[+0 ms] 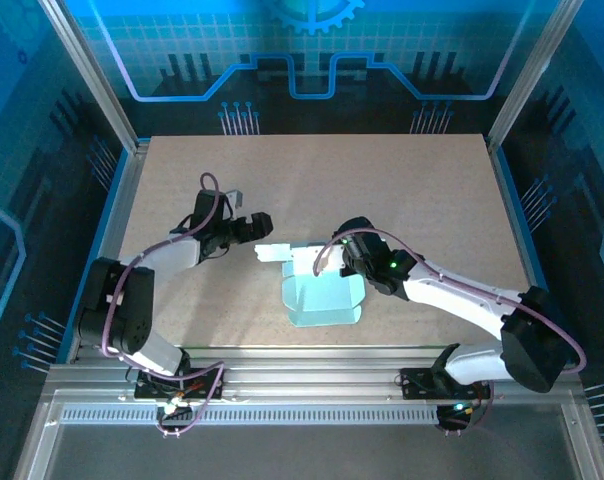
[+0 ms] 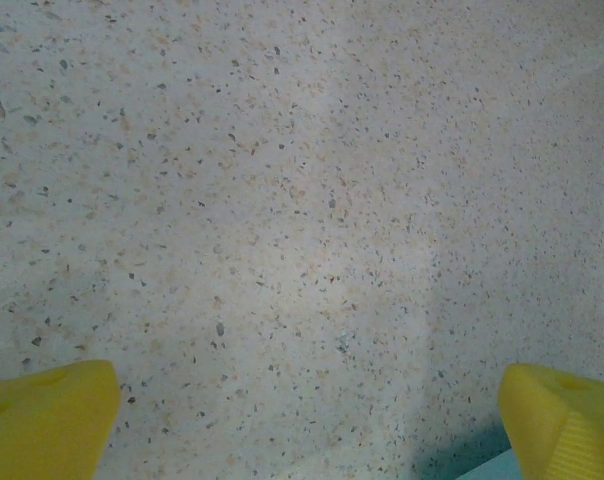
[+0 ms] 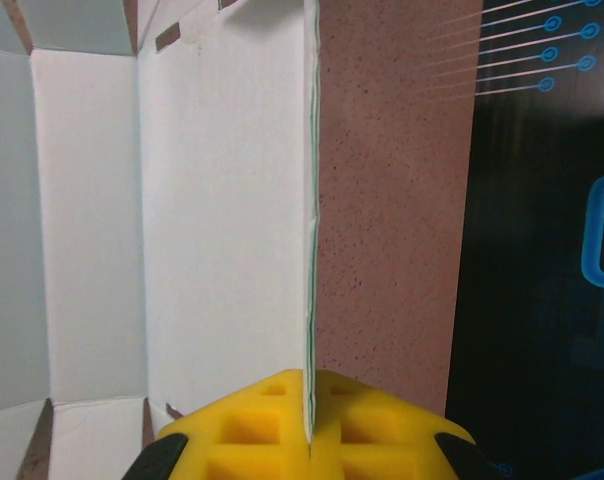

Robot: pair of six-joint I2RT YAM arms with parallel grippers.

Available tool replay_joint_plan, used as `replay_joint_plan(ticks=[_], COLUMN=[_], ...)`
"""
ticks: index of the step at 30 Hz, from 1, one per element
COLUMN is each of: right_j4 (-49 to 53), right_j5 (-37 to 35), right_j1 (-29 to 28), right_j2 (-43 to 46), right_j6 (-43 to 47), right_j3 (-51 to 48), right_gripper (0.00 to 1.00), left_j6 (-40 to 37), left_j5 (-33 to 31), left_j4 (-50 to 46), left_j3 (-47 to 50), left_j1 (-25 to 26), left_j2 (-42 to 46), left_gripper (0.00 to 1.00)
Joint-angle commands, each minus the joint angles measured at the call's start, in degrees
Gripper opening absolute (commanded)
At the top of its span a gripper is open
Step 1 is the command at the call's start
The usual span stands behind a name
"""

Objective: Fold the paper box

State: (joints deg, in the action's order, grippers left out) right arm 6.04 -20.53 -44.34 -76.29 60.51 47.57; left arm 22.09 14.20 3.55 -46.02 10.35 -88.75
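box: paper box [image 1: 322, 298] lies near-centre on table [image 1: 432, 180], part folded | right gripper [image 3: 309, 425]: pinching a raised wall edge, likely to steady the fold | left gripper [image 1: 263, 226]: jaws wide, empty; beside far-left flap, seemingly ready to press

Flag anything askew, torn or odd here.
Nothing stands out. The paper box lies part-folded on the table, no tears visible, one panel edge pinched in the shut right tool.
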Motion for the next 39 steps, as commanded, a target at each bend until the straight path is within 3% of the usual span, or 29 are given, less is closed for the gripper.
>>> replay_joint_plan(ticks=[1,3,6,12,20,29,32,35,39], right_j4=[1.89,1.66,0.1,-3.82,-27.46,-46.51,-50.46,-56.3,-56.58], right_j5=[0.73,1.12,0.08,-2.6,-11.97,-16.79,-17.85,-19.16,-19.26], right_j1=[-0.18,0.2,0.32,0.32,-1.98,-5.47,-5.73,-5.83,-5.85], right_j2=[0.01,-0.55,-0.98,-1.62,-6.44,-10.91,-12.51,-15.14,-15.93], right_j6=[0.33,-0.18,0.18,2.11,8.76,13.49,14.09,15.76,15.26], right_j3=[0.37,0.67,0.1,-2.27,-10.42,-16.5,-17.82,-18.32,-17.78], right_gripper=[0.02,0.0,0.0,0.0,0.0,0.0,0.0,0.0,0.0], left_j6=[-3.0,-4.7,-7.25,-5.46,-1.75,-5.13,-5.6,-5.58,-5.91], left_j5=[3.71,7.01,7.14,10.14,10.35,11.72,11.82,12.36,13.13], left_j4=[5.24,4.41,3.96,7.52,13.11,12.48,12.84,14.03,15.65], left_j3=[1.39,1.05,2.19,6.59,11.42,9.96,10.29,11.14,12.5], left_j1=[0.26,1.11,2.97,4.1,4.92,5.21,5.19,5.21,5.69], left_j2=[-0.91,-2.05,-2.24,-3.35,-2.65,-4.58,-4.85,-4.86,-4.38], left_gripper=[0.9,0.85,0.84,0.73,0.73,0.71,0.7,0.63,0.58])
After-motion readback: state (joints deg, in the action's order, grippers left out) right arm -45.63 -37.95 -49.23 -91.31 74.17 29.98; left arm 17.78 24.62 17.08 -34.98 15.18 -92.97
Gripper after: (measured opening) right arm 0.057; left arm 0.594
